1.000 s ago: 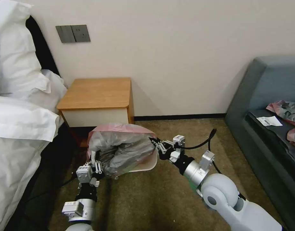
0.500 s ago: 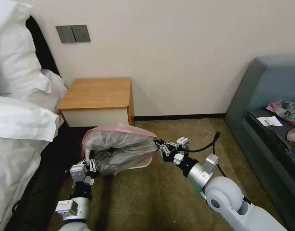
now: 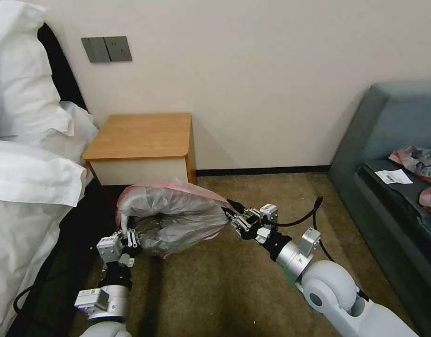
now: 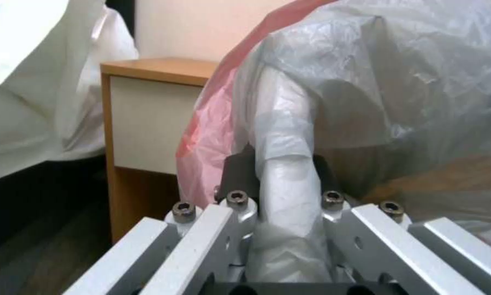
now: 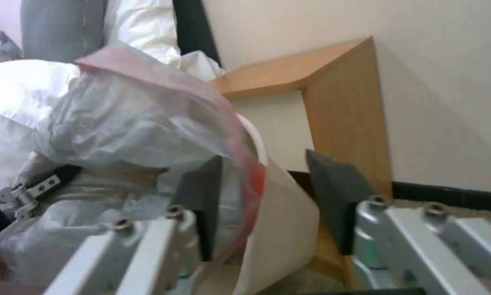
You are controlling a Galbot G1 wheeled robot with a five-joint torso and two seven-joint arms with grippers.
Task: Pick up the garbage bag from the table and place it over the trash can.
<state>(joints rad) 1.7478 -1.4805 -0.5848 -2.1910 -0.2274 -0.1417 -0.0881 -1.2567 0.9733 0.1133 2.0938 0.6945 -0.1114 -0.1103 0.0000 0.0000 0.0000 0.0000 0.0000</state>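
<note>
Draped over the trash can (image 5: 281, 229) on the carpet before the nightstand (image 3: 140, 135), the garbage bag (image 3: 178, 217) is being pinched by the left end effector (image 3: 127, 236) while the right end effector (image 3: 234, 219) is standing spread beside its rim; pulling evenly should seat the band.

Cream wall (image 3: 271, 70) w/ grey switch plate (image 3: 107, 49), olive carpet (image 3: 215, 290), white bedding (image 3: 23, 154), grey sofa (image 3: 389, 140).

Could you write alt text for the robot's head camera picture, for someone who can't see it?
Two robot arms stretch a grey garbage bag with a pink rim between them over the carpet, the left gripper and right gripper each at one end. Behind stands a wooden table, with a bed at left.
</note>
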